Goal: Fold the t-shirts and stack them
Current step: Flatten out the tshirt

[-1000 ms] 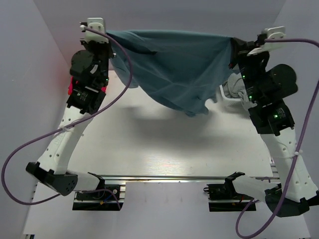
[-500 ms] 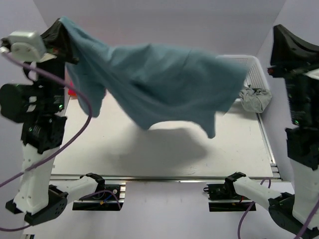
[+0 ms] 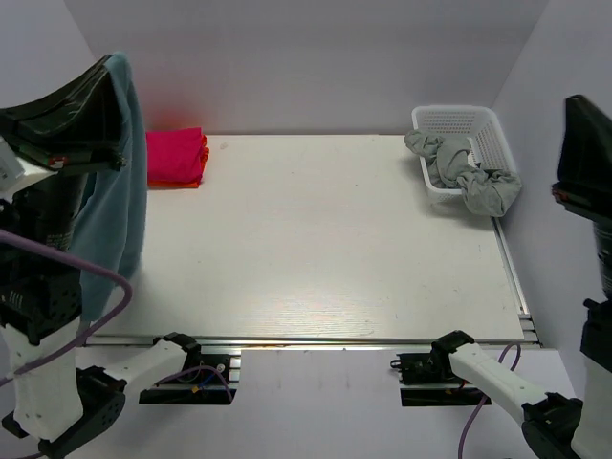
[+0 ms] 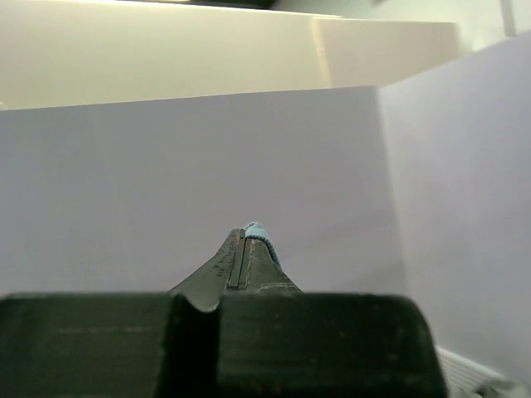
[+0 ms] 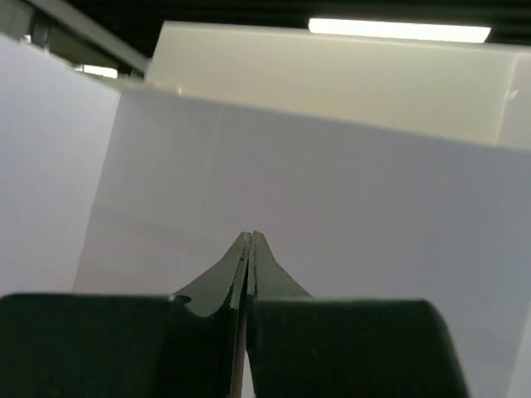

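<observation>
Fingers of the left gripper (image 4: 242, 240) are clamped together, and a small fold of the teal-blue t-shirt (image 4: 256, 232) shows pinched at their tip. In that wrist view the gripper aims upward, at pale wall panels and a ceiling edge.

From the top camera we see the left arm (image 3: 43, 239) raised high at the left edge, close to the lens, its black wrist housing uppermost. The teal-blue t-shirt (image 3: 117, 191) hangs from it in one long drape down the arm's right side, off the table (image 3: 316, 249). A purple cable (image 3: 100, 279) loops across the lower arm.

The right gripper (image 5: 250, 240) has its fingers pressed flat against each other; we see nothing between them. It too points up at wall and ceiling. In the top view the dark gripper and white lower links of the right arm (image 3: 585, 163) show, the gripper lifted at the right edge.

On the table's far left corner lies a folded pink t-shirt (image 3: 174, 153), with an orange t-shirt (image 3: 178, 185) showing as a thin edge beneath it. At the far right corner stands a white lattice basket (image 3: 457, 116). A grey shirt heap (image 3: 483, 189) lies crumpled in it and spills over its near right rim; we cannot tell how many garments it holds.
</observation>
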`<move>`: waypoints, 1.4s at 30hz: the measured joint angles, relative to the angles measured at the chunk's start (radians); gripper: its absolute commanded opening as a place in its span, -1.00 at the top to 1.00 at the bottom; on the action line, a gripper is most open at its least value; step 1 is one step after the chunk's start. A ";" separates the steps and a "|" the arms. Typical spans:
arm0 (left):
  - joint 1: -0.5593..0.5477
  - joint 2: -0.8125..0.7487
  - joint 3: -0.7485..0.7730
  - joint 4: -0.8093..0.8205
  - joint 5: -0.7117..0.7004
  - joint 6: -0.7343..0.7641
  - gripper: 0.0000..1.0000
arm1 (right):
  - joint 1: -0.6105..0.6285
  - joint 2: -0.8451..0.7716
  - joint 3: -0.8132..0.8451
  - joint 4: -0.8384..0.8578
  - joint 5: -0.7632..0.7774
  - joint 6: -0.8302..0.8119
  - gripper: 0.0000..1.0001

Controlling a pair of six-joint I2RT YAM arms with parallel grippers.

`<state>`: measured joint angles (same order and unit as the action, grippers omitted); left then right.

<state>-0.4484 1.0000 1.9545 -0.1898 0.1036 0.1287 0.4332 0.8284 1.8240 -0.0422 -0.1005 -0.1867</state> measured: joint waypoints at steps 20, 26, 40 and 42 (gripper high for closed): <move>-0.055 0.885 -0.378 0.129 0.510 -0.248 -1.00 | 0.000 0.151 -0.560 0.134 0.454 0.054 1.00; -0.100 0.943 -0.378 0.048 0.501 -0.232 -1.00 | -0.001 0.233 -0.625 0.135 0.522 0.080 0.89; -0.074 0.193 -1.062 -0.146 -0.142 -0.508 -1.00 | 0.003 0.436 -0.700 -0.011 0.115 0.186 -0.79; -0.072 0.076 -1.152 -0.213 -0.213 -0.587 -1.00 | 0.011 0.507 -0.723 -0.024 -0.008 0.208 -0.79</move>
<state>-0.5205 1.0756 0.8021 -0.4030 -0.1093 -0.4580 0.4442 1.3354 1.1007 -0.0666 -0.1089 0.0208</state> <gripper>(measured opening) 0.992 0.894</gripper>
